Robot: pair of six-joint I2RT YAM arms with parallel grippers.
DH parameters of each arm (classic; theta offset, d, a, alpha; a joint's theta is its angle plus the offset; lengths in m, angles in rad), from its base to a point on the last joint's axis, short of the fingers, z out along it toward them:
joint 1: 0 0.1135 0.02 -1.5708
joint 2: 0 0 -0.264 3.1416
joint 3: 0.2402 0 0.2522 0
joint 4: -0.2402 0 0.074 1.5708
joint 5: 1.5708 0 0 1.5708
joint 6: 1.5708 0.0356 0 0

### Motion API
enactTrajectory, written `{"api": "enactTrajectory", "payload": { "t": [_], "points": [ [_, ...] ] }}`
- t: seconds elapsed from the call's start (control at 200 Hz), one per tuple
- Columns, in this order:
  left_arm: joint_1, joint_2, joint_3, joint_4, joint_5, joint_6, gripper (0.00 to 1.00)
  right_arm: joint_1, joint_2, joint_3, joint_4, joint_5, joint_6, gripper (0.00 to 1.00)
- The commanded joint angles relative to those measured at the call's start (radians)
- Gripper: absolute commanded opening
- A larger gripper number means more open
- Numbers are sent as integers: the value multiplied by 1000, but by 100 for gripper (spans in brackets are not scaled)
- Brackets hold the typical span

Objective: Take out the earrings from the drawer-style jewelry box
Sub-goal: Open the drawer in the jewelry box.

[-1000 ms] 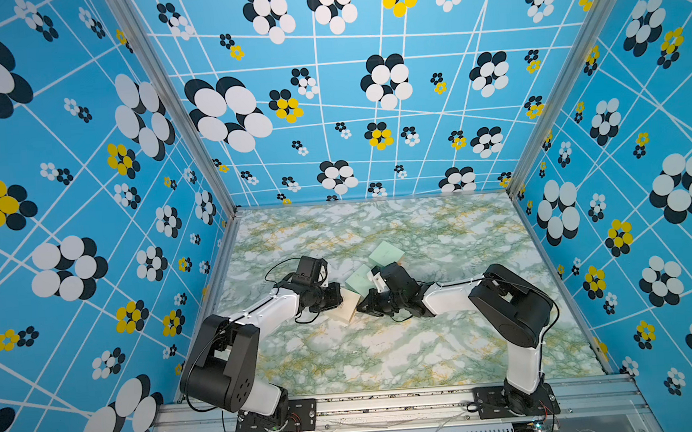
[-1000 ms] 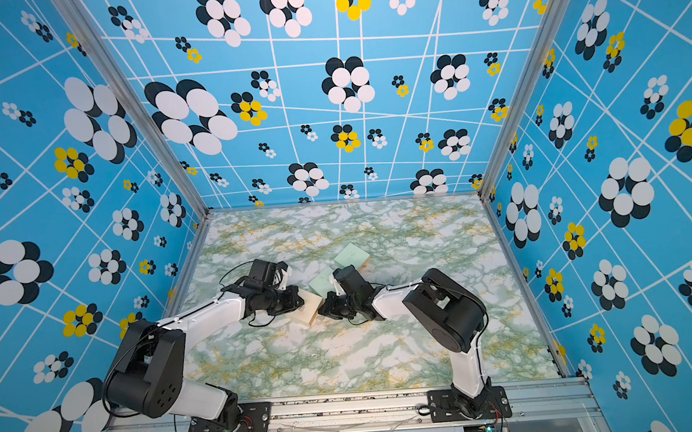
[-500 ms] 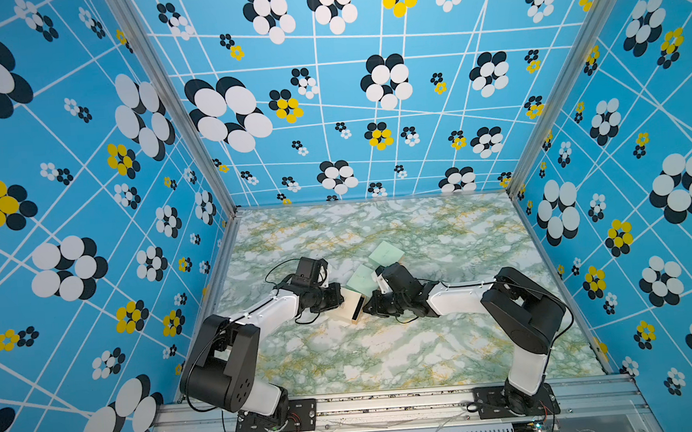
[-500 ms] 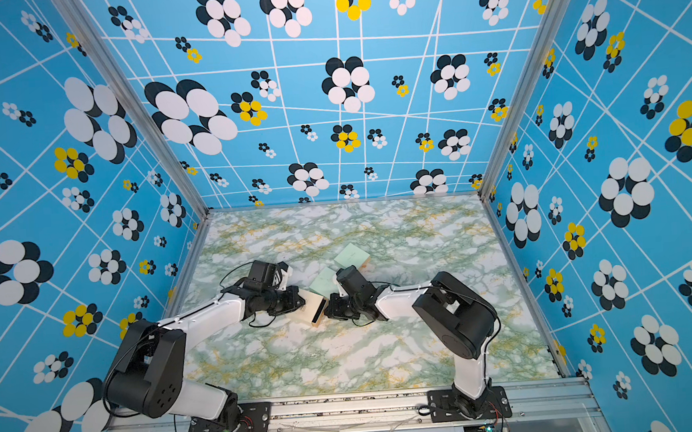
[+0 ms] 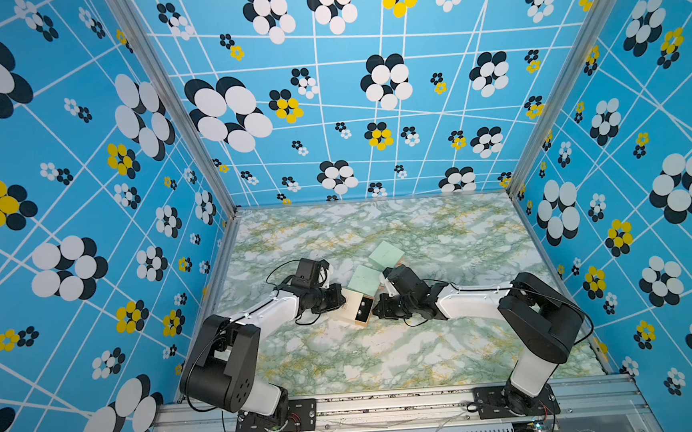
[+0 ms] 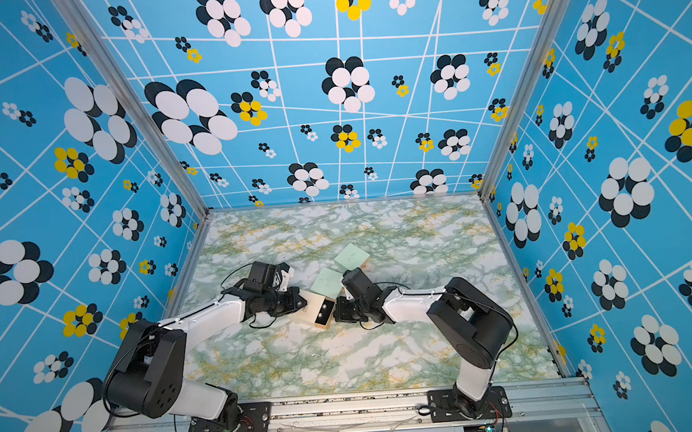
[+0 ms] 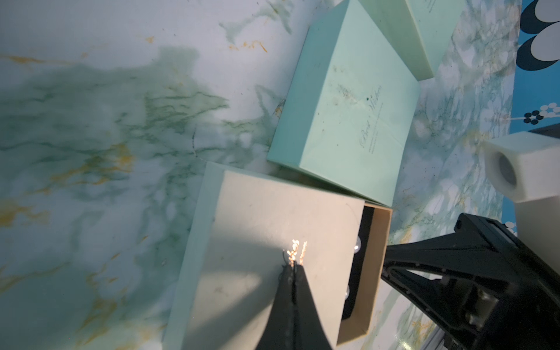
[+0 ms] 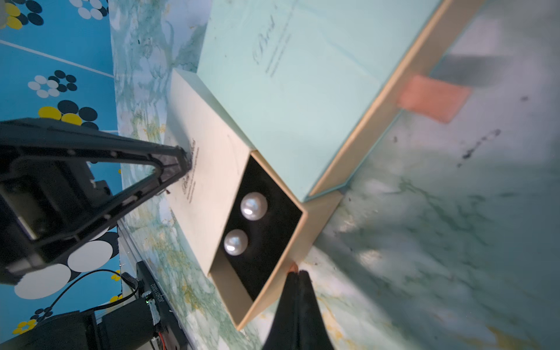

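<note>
The left jaws were clenched tip to tip and pressed on the top of the jewelry box sleeve (image 7: 272,227). The right jaws were likewise clenched, with their tips at the end wall of the drawer (image 8: 269,291), where a small orange tab (image 8: 292,268) showed. The earrings (image 8: 254,206), two pearl studs, sat on the black lining of the partly drawn-out drawer, just beside a second mint box (image 8: 288,91) on the surface (image 5: 387,347).

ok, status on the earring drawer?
Left end effector shut, tips pressing the box cover. Right end effector shut on the pull tab. Drawer partly out, two earrings on black pad. Second box alongside, not covering them.
</note>
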Motion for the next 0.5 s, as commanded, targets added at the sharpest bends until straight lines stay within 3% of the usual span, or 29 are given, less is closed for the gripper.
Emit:
{"api": "enactTrajectory", "payload": {
  "t": [0.0, 0.495],
  "points": [
    [13, 28, -54, -128, -100, 0, 1, 2, -44, -33, -92, 40, -27, 0],
    [8, 15, -57, -138, -100, 4, 0, 2, -48, -16, -109, 37, -60, 0]
  ]
}}
